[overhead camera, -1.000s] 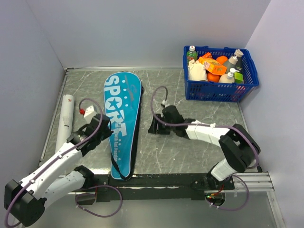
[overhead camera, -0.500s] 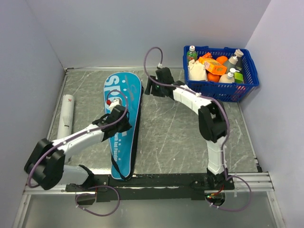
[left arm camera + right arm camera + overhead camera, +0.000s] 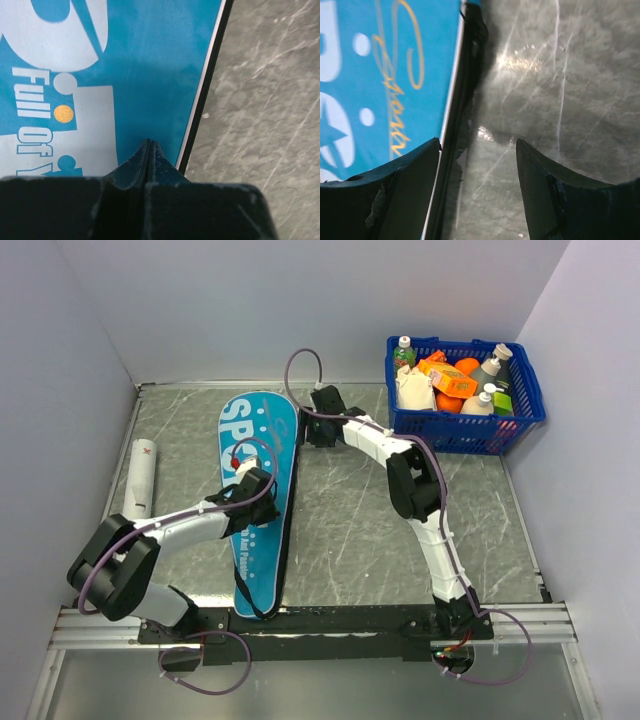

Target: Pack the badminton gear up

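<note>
The blue racket-shaped bag lettered SPORT lies flat on the table, wide end far. My left gripper is shut and empty, its tips over the bag's blue face near the black zipper edge. My right gripper is open and empty at the bag's far right edge; one finger is over the bag, the other over bare table, the zipper edge between them. The long white tube with a red mark lies at the left. Rackets and shuttlecocks are out of view.
A blue mesh basket full of bottles and packets stands at the back right. Grey walls close in the marbled table on three sides. The arms' rail runs along the near edge.
My left gripper moved right from beside the tube onto the bag near its black zipper edge. My right arm swung from the table's centre out to the bag's far right edge.
</note>
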`<state>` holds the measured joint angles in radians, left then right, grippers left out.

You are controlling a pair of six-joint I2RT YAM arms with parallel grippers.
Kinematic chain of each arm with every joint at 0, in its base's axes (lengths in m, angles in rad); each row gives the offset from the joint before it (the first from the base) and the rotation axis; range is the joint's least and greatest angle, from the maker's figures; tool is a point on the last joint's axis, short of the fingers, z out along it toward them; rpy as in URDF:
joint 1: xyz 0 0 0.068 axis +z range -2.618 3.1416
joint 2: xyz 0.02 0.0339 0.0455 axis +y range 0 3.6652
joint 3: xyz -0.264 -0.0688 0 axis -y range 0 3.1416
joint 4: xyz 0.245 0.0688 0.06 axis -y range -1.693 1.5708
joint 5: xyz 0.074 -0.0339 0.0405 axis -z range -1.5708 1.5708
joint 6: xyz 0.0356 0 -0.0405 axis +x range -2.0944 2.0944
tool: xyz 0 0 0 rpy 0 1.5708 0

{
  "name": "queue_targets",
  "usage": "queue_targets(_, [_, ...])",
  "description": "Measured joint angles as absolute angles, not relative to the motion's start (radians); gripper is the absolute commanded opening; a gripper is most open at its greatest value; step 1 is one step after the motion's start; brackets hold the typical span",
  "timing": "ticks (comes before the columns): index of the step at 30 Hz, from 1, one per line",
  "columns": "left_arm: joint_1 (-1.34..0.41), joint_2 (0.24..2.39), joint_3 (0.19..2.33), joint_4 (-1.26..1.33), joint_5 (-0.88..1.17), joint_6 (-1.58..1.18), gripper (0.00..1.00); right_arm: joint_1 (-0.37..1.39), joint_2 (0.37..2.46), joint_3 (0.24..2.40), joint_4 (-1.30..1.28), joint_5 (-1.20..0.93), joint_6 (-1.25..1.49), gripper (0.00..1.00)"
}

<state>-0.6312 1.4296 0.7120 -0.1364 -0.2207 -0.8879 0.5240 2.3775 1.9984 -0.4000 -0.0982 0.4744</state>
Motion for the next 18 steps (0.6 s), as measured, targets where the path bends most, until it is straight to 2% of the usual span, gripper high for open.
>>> queue_targets(10, [-0.631, 1.438, 0.654, -0.099, -0.199, -0.907, 0.01, 0.526, 2.441, 2.051, -0.413, -0.146, 0.496, 0.68])
queue_targets(18, [-0.631, 1.423, 0.613, -0.062, -0.182, -0.926, 0.01, 0.534, 2.503, 2.130, -0.406, -0.200, 0.562, 0.63])
